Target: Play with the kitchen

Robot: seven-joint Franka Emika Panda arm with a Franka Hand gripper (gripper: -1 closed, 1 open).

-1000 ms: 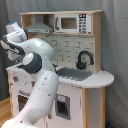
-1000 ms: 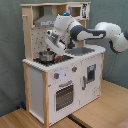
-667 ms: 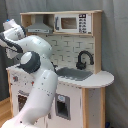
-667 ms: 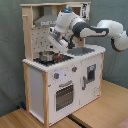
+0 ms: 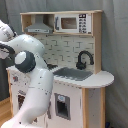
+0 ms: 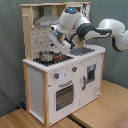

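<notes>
Claw: the claw (image 6: 59, 39) hangs tilted above the stovetop in the second exterior view; whether its fingers are apart or together cannot be told. In the first exterior view the arm's own body hides it.
Arm: the white arm (image 6: 95, 30) reaches in from the second exterior view's right, across the upper opening of the kitchen. In the first exterior view the arm (image 5: 31, 75) fills the first exterior view's left and covers the stove side.
Kitchen: the kitchen (image 5: 85, 97) of pale wood and white panels stands upright on wooden tables, seen in both exterior views.
Stovetop: the black stovetop (image 6: 52, 59) sits at the end of the tabletop on the second exterior view's left, with a small metal pot (image 6: 46, 55) on it, near and below the claw.
Sink: the sink (image 5: 73, 74) lies in the tabletop, with the black faucet (image 5: 83, 60) just behind it.
Microwave: the microwave (image 5: 73, 23) sits in the top shelf, beside the grey hood (image 5: 39, 27).
Oven door: the oven door (image 6: 63, 95) is in the front panel below the stovetop, shut.
Tables: wooden tables (image 6: 105, 107) under the kitchen.
</notes>
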